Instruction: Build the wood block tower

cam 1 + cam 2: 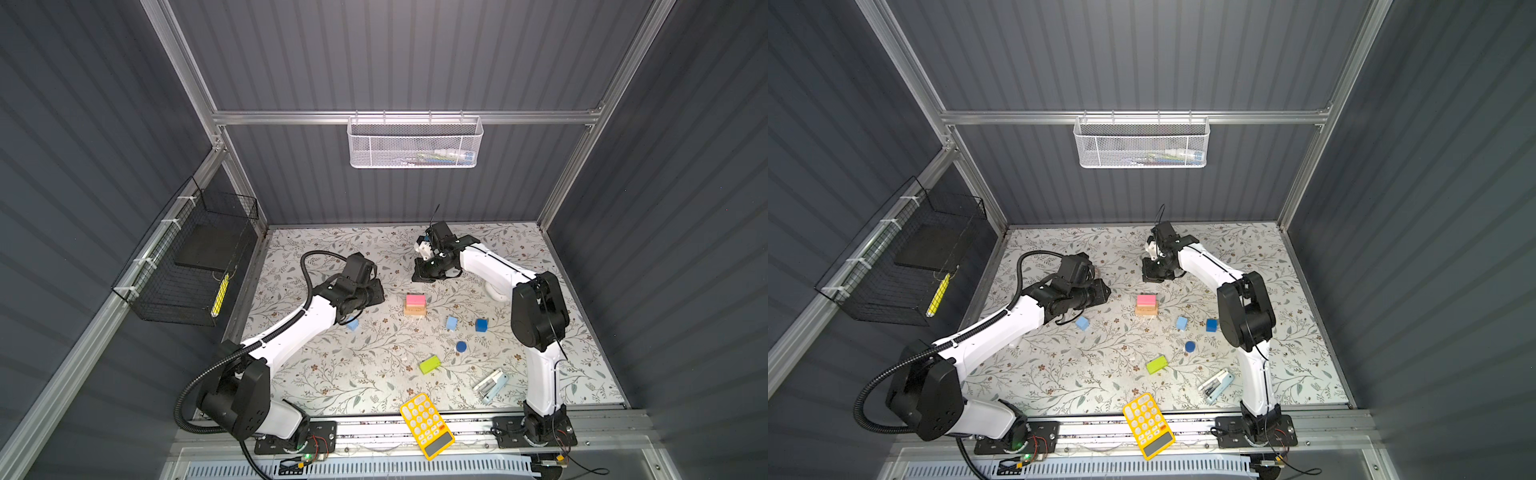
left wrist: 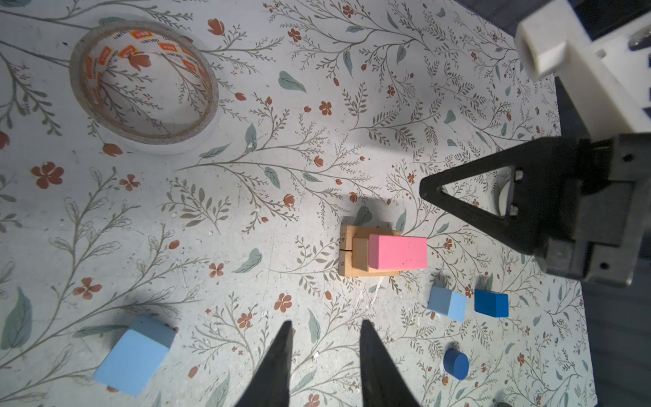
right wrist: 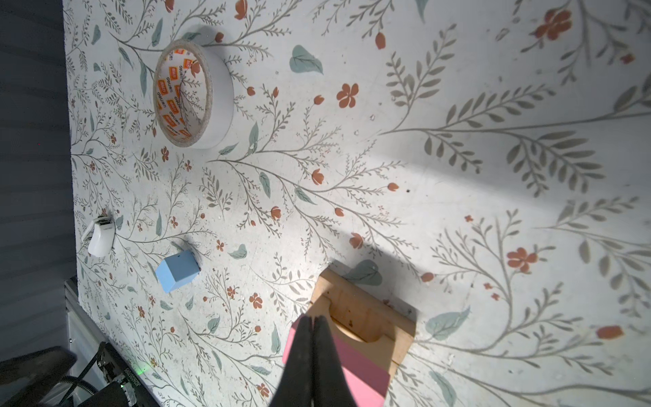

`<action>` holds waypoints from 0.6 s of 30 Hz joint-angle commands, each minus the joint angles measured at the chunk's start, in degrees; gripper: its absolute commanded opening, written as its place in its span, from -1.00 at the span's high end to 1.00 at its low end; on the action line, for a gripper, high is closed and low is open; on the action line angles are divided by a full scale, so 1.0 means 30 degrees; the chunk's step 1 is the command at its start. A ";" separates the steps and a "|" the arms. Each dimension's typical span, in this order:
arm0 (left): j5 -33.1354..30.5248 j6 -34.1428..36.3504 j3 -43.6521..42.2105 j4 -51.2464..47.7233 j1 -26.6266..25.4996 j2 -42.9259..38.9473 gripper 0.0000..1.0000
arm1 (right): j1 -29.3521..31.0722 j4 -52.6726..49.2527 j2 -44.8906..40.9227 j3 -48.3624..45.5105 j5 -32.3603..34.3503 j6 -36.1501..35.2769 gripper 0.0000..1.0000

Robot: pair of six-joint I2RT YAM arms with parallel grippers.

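The tower (image 1: 414, 305) stands at the middle of the counter (image 1: 332, 374): notched, plain-grained tan bars (image 2: 347, 253) under a matte pink bar (image 2: 398, 252). Loose painted pieces lie nearby: light-blue cubes (image 1: 451, 323), dark-blue cube (image 1: 481, 325), squat dark-blue cylinder (image 1: 461, 346), lime-green bar (image 1: 429, 364). The right tool (image 3: 313, 319) has its tips pressed together, empty; the left tool (image 2: 327, 322) has its tips apart, empty. The white mesh basket (image 1: 414, 143) holds blurred items; the black wire basket (image 1: 187, 266), a dark slab (image 1: 208, 249) and a yellow strip (image 1: 220, 295)

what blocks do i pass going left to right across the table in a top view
lone light-blue cube → tower topped by the pink bar → lime-green bar → other light-blue cube → dark-blue cylinder → dark-blue cube
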 commanded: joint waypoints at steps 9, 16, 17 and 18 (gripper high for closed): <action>0.0692 0.0050 0.0018 0.0188 0.0129 0.0345 0.34 | 0.0160 -0.0232 0.0806 -0.0150 0.0288 -0.0107 1.00; 0.0721 0.0159 0.0091 0.0159 0.0129 0.0421 0.33 | 0.0262 -0.0243 0.0847 -0.0397 0.0291 -0.0100 1.00; 0.0749 0.0144 0.0103 0.0137 0.0129 0.0444 0.33 | 0.0287 -0.0261 0.0849 -0.0450 0.0287 -0.0100 1.00; 0.0785 0.0140 0.0103 0.0158 0.0129 0.0469 0.33 | 0.0315 -0.0238 0.0833 -0.0512 0.0287 -0.0077 1.00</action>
